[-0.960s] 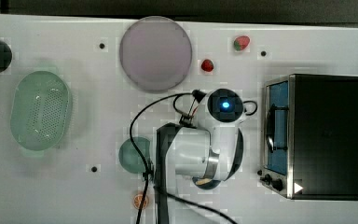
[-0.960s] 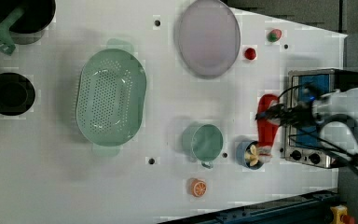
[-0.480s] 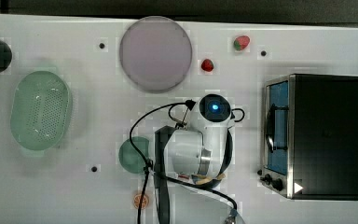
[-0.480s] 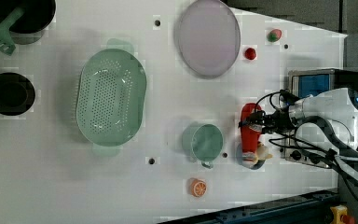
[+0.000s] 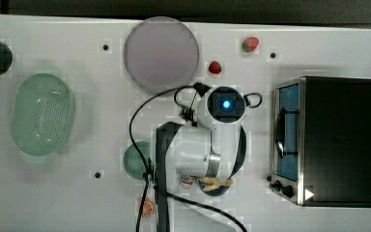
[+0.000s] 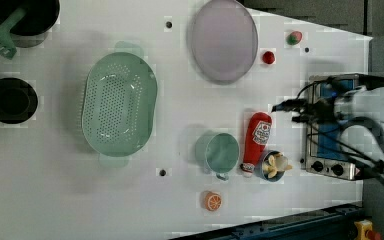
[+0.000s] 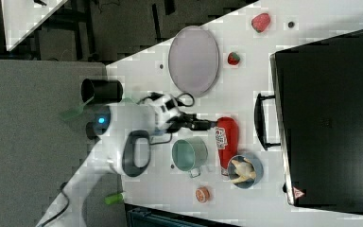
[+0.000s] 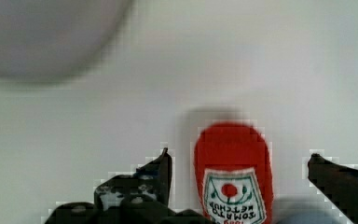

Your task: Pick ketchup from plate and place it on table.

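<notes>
The ketchup [image 6: 258, 141] lies flat on the white surface [image 6: 130, 200], well apart from the plate [image 6: 223, 40], its white cap pointing away from the plate. It rests between a green cup [image 6: 220, 152] and a small blue bowl [image 6: 272, 166] of pale food, the cap end just beside that bowl. In the right view the same bottle [image 7: 227, 139] lies lengthwise, near the handle of the black oven [image 7: 331, 113].

In the wrist view the tool [image 8: 239, 163] is open: its two dark fingers [image 8: 161, 170] stand on either side of the bottle's [image 8: 233, 158] red base, apart from it, with bare surface showing in both gaps. The plate [image 8: 42, 37] is bare.

Judging from this, the placing is done: the bottle is off the plate and lies on the surface, and nothing holds it. The wide fingers fit a release, leaving room to lift away without nudging the bottle. On its side it could roll, though the cup and bowl flank it. In the top view the arm [image 5: 207, 145] covers the bottle.
</notes>
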